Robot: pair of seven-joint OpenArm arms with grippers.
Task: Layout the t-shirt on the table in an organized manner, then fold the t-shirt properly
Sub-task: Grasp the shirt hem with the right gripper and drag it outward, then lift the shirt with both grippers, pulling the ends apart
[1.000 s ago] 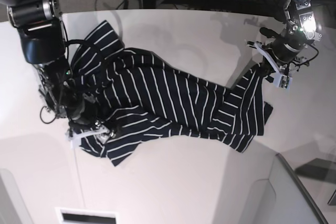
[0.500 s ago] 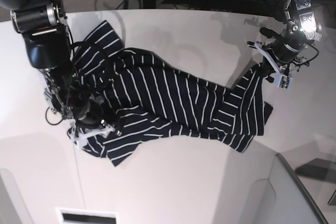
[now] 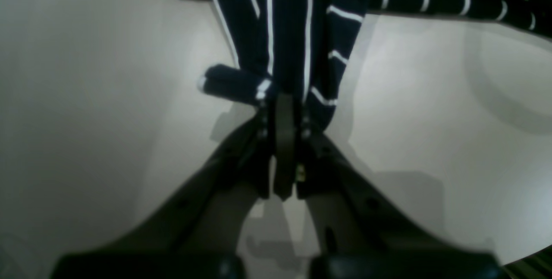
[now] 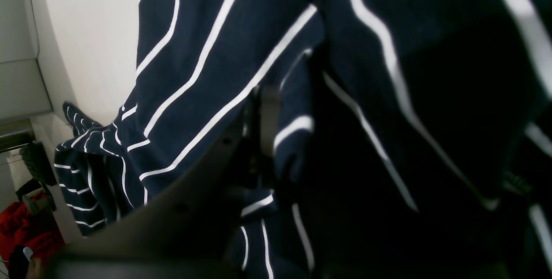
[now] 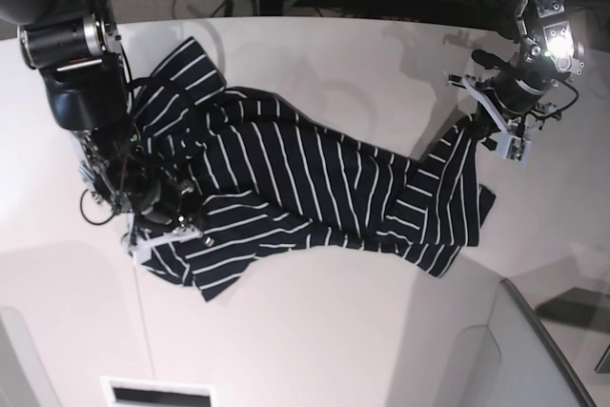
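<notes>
T-shirt bunched diagonally mid table, left gripper pinched tight on one raised cloth end, right gripper clamped on the opposite bunched edge; best pulled apart slow and level, both pinches kept firm, cloth stretched flat before lowering.

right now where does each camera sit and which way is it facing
base: high above the table, looking down at the crumpled t-shirt; both arms show, left end effector at right, right end effector at left.
left wrist: on the left arm, looking along its shut end effector pinching a shirt edge above the table.
right wrist: on the right arm, close over striped cloth; its end effector shut on it.
shared: all three views show the t-shirt.
</notes>
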